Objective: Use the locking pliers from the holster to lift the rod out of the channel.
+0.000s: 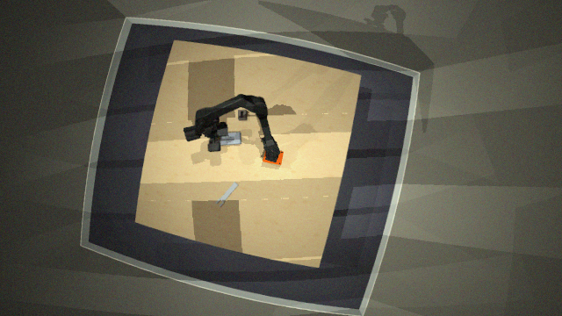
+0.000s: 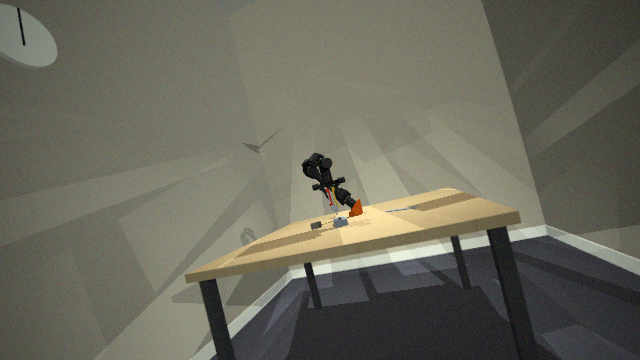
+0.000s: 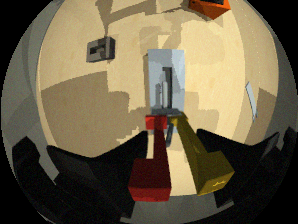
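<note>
Wrist view — fingers clamped on red-and-yellow-handled pliers [image 3: 159, 150] [image 2: 332, 205] — block [image 3: 174, 57] [image 2: 340, 222] [image 1: 234, 138] beyond

One black six-joint arm [image 1: 252, 102] [image 2: 315, 167], jointed, bent in an arch; one black two-fingered parallel-jaw hand [image 1: 214, 136] [image 2: 328, 184] [image 3: 173, 135], pointing downward, partly closed, gripping.

Type of place not determinable: plain-walled room, dark floor [image 1: 118, 145] [image 2: 400, 320], wooden bench [image 1: 299, 197] [image 2: 380, 235], wall clock [image 2: 30, 42].
</note>
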Controlling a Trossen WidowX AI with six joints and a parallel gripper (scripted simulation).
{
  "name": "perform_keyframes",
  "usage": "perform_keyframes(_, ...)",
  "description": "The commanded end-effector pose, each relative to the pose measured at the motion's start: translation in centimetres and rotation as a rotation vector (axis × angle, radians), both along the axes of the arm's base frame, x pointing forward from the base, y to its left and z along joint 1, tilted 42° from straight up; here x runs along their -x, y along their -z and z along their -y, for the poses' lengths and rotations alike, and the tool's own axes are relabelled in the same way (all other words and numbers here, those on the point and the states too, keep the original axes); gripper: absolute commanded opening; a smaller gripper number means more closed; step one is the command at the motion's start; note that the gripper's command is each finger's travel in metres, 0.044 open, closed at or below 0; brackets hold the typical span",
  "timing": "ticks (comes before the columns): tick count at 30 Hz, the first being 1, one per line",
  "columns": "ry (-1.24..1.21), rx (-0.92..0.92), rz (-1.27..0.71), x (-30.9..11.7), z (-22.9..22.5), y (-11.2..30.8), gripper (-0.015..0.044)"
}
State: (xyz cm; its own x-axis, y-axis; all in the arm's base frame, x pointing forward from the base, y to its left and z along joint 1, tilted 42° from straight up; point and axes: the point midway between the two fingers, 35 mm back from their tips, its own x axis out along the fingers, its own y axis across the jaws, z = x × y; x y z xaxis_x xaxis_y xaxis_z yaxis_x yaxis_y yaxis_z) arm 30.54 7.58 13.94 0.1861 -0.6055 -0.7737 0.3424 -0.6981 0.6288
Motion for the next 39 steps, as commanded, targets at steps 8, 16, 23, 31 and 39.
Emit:
perform_keyframes(8, -0.064, -0.037, 0.075, -0.5, -1.5, -1.7, 0.0101)
perform_keyframes(16, -0.1, -0.056, 0.113, -0.8, -2.3, -2.5, 0.0101)
perform_keyframes(23, -0.132, -0.073, 0.146, -0.9, -3.0, -3.3, 0.0101)
perform_keyframes(31, -0.167, -0.092, 0.184, -1.1, -3.8, -4.2, 0.0101)
perform_keyframes(39, -0.202, -0.11, 0.222, -1.2, -4.6, -5.2, 0.0101)
